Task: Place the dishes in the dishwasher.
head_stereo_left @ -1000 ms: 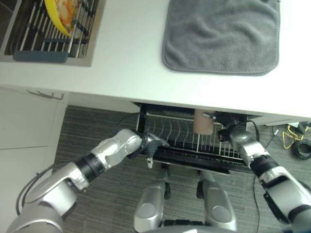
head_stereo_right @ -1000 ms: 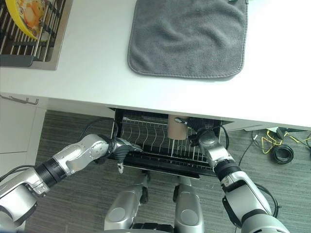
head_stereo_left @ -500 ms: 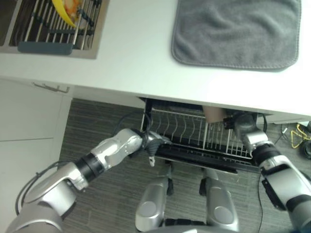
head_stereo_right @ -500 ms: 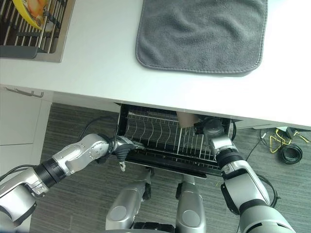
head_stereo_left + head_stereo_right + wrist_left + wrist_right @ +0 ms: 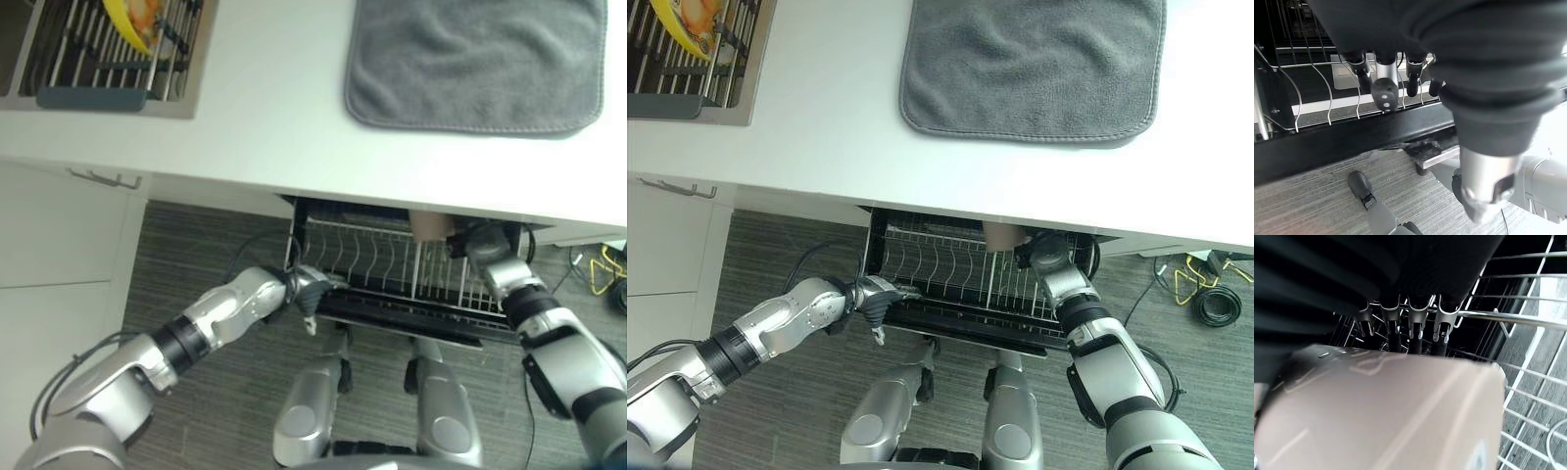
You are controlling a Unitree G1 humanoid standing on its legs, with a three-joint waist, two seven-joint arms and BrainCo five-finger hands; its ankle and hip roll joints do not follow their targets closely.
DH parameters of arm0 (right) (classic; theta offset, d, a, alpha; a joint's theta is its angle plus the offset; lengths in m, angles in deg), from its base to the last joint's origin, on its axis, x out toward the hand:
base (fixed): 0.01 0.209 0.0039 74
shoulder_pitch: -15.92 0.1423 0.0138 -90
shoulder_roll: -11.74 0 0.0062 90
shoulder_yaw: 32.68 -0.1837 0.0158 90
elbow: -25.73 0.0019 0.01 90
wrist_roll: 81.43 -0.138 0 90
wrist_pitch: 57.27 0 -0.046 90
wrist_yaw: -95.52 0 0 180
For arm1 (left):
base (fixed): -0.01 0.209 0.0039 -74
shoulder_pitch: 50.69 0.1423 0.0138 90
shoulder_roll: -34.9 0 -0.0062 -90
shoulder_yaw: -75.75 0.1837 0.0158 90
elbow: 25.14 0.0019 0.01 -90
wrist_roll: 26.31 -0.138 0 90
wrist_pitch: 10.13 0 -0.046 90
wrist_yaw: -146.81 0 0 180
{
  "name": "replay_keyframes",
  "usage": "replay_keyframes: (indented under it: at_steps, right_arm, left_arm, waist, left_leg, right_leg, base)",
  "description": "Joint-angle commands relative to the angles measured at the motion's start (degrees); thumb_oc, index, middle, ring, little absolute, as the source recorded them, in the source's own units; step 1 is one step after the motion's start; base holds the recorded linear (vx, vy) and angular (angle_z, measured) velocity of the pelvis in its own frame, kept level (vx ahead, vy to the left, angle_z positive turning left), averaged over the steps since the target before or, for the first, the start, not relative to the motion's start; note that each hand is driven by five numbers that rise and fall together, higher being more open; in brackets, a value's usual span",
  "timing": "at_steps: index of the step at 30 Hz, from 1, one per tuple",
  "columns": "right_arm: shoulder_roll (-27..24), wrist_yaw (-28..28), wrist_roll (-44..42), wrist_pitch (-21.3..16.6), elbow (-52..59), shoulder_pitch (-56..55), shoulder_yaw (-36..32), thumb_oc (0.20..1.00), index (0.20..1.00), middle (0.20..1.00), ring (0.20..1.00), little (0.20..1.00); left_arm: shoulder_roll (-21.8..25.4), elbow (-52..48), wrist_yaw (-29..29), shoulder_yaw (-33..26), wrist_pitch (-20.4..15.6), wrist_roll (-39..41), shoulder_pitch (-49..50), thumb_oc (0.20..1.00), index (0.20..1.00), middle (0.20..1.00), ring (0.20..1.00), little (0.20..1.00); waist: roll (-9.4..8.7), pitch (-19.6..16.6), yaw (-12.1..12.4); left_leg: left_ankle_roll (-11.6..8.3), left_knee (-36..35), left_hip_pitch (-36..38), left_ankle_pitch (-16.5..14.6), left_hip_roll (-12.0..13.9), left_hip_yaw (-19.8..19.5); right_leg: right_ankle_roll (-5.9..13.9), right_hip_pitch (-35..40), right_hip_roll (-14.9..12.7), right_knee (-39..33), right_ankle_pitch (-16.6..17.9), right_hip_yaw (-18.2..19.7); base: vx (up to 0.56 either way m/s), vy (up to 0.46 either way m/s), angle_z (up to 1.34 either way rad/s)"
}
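Observation:
The dishwasher's wire rack (image 5: 362, 262) stands pulled out under the white counter (image 5: 265, 117). My left hand (image 5: 304, 292) is at the rack's front left corner, and its fingers (image 5: 1385, 87) curl over the wires behind the black front rim (image 5: 1347, 138). At the rack's back right my right hand (image 5: 1050, 257) is shut on a tan cup (image 5: 428, 227). The counter's edge partly hides the cup. In the right wrist view the cup (image 5: 1386, 411) lies close against the palm, with the fingers (image 5: 1415, 325) curled past it above the rack wires.
A grey towel (image 5: 475, 64) lies on the counter at the right. A sink (image 5: 735, 110) at the far left holds a drying rack with a yellow dish (image 5: 686, 24). White cabinet fronts (image 5: 59, 245) stand left of the dishwasher. Grey striped floor lies below.
The camera has shifted. My right hand has carried the cup further back, so the counter's edge now hides more of it. The left hand stays on the rack's front.

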Motion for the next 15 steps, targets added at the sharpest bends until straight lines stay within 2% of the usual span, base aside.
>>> replay_keyframes:
  at_steps: [1,7,13,15]
  right_arm:
    - [-10.2,6.9,6.0,5.0,-9.3,3.3,-3.6,0.200,0.200,0.200,0.200,0.200]
    - [-12.2,5.6,8.7,5.8,-11.6,1.9,-2.7,0.200,0.200,0.200,0.200,0.200]
    - [-15.4,7.6,7.2,3.1,-13.1,-1.4,-5.1,0.200,0.200,0.200,0.200,0.200]
    - [-16.6,8.5,6.7,0.8,-14.2,-2.7,-6.8,0.200,0.200,0.200,0.200,0.200]
  left_arm:
    - [1.2,0.2,-0.1,3.7,-1.4,-3.1,4.8,1.000,1.000,1.000,1.000,1.000]
    - [1.9,0.1,-2.2,3.8,-1.6,-4.2,6.7,1.000,1.000,1.000,1.000,1.000]
    - [3.6,-1.0,-2.7,2.9,-1.8,-4.6,8.6,1.000,1.000,1.000,1.000,1.000]
    - [4.1,-1.2,-3.3,2.7,-2.0,-4.6,9.0,1.000,1.000,1.000,1.000,1.000]
  waist:
    - [-0.84,-0.4,-0.1]
    - [-0.81,-0.2,-0.1]
    - [-0.88,-0.2,-0.5]
    - [-0.93,-0.2,-0.6]
  left_leg:
    - [-2.40,0.1,-0.1,-2.4,3.0,2.4]
    - [-2.45,0.1,-0.3,-2.3,3.1,2.4]
    - [-2.53,0.1,-0.5,-2.5,3.2,2.8]
    - [-2.54,0.1,-0.5,-2.6,3.3,2.9]
  right_leg:
    - [4.95,1.7,-7.4,0.4,-1.0,-2.0]
    - [5.07,1.3,-7.3,0.6,-1.0,-1.9]
    - [5.27,1.1,-7.3,0.4,-0.9,-1.7]
    - [5.37,1.1,-7.3,0.4,-0.9,-1.8]
  base:
    - [0.00,0.000,0.00]
    - [0.00,0.000,0.00]
    - [0.00,0.000,0.00]
    - [-0.01,-0.015,0.01]
